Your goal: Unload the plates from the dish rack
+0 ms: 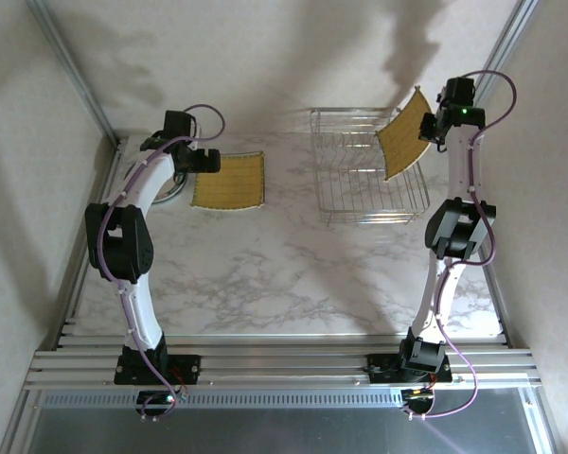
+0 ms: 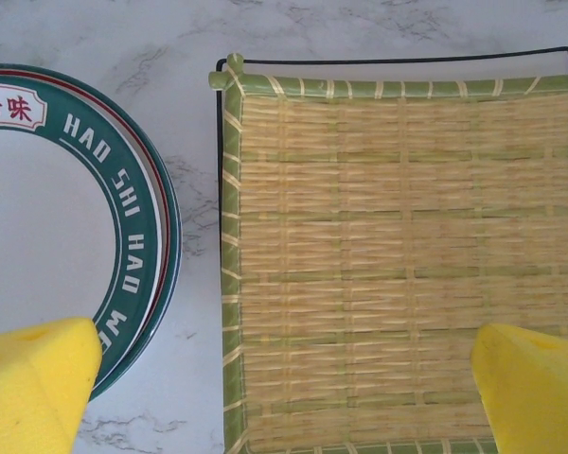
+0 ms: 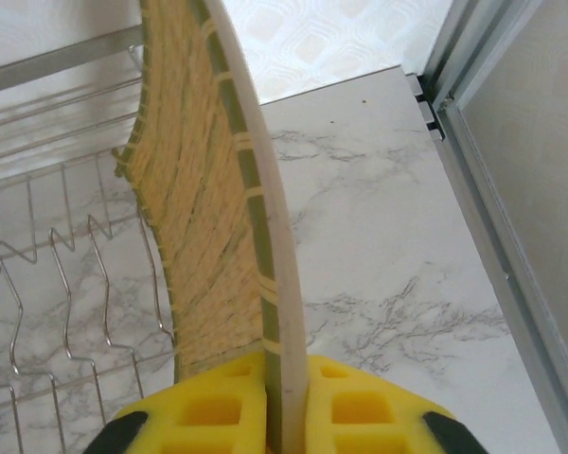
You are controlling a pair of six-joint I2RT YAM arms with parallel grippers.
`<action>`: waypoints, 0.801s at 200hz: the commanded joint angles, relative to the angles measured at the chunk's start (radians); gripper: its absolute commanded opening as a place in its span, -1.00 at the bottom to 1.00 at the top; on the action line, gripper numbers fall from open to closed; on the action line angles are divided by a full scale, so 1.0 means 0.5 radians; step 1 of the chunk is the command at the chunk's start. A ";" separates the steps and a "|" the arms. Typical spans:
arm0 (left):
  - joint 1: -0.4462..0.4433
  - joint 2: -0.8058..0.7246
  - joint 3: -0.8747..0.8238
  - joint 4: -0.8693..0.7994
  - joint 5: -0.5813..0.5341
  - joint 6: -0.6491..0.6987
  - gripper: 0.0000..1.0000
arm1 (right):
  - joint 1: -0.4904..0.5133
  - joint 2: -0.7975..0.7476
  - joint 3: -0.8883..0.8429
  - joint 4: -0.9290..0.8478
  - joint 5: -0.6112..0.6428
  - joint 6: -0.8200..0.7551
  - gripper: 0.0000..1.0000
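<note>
One white marble tabletop [image 1: 265,274] carries everything you see. Toward its far right stands the dish rack [image 1: 360,180], a silver wire basket with wavy dividers. At the rack's right end, the held square plate [image 1: 404,137], yellow weave with a green border, stands on edge and tilted. Its lower corner is over the wires, but you cannot tell whether it touches them. At the far left of the tabletop, well apart from the rack, the flat square plate [image 2: 407,255] of the same weave lies face up. Just beside its left edge sits the round plate [image 2: 137,246], white with a teal lettered rim. A narrow strip of marble separates the two. Your right claw [image 3: 284,411] is clamped on the held square plate's white edge, one yellow pad against each face. Your left claw [image 2: 284,388] hangs above the two lying plates, its yellow pads [image 2: 33,388] spread wide and gripping nothing.
</note>
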 commanded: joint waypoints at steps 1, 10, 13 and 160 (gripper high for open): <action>0.012 -0.052 -0.016 0.010 -0.005 -0.021 0.99 | 0.017 -0.139 -0.083 -0.010 -0.003 -0.005 -0.98; 0.012 -0.063 -0.026 0.015 0.002 -0.024 0.99 | 0.029 -0.171 -0.116 0.011 -0.003 -0.002 -1.00; 0.013 -0.071 -0.036 0.020 0.002 -0.024 0.99 | 0.031 -0.182 -0.123 0.011 -0.003 -0.003 -1.00; 0.009 -0.141 -0.154 0.058 -0.010 -0.079 0.99 | 0.277 -0.868 -0.371 0.057 0.325 -0.067 -1.00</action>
